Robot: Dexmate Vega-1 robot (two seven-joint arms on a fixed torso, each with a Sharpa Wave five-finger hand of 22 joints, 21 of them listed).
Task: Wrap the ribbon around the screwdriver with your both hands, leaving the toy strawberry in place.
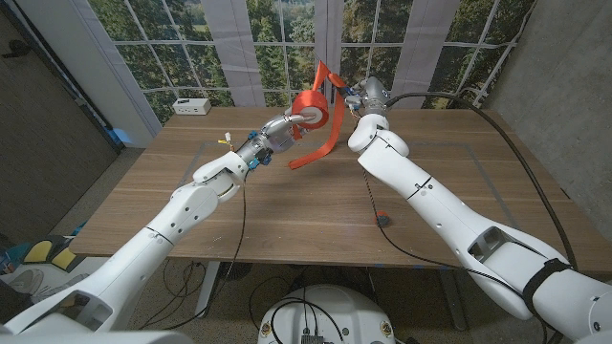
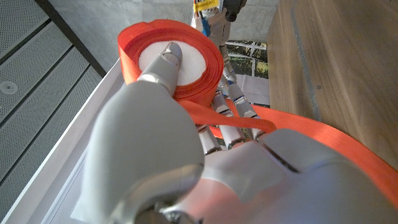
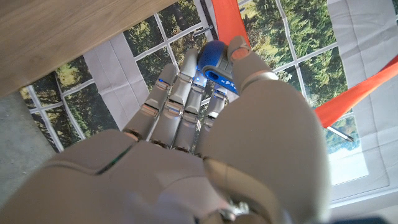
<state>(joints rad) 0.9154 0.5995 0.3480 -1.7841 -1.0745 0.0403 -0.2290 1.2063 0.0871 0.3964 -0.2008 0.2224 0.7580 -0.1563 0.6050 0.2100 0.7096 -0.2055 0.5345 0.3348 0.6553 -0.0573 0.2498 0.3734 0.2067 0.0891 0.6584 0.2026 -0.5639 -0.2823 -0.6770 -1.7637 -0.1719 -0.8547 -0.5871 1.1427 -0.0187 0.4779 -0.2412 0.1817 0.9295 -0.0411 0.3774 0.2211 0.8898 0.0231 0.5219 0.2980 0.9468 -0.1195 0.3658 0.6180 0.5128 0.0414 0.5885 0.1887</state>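
Observation:
My left hand [image 1: 279, 132] holds an orange-red ribbon roll [image 1: 311, 115] with a white core above the far middle of the table; the thumb presses on the core [image 2: 171, 59]. My right hand [image 1: 361, 96] is raised just beside the roll and grips the blue-handled screwdriver [image 3: 214, 62]. A ribbon strip [image 3: 230, 22] hangs over the screwdriver's shaft. One loose ribbon length [image 1: 316, 151] hangs down toward the table, and another loops up [image 1: 325, 72] above the hands. A small dark red thing, which looks like the toy strawberry [image 1: 382, 220], lies on the table under my right forearm.
A white box [image 1: 191, 105] stands at the table's back left corner. The wooden table [image 1: 287, 210] spreads below both raised arms. A black cable [image 1: 497, 124] trails over the right side. Windows with white curtains stand behind the table.

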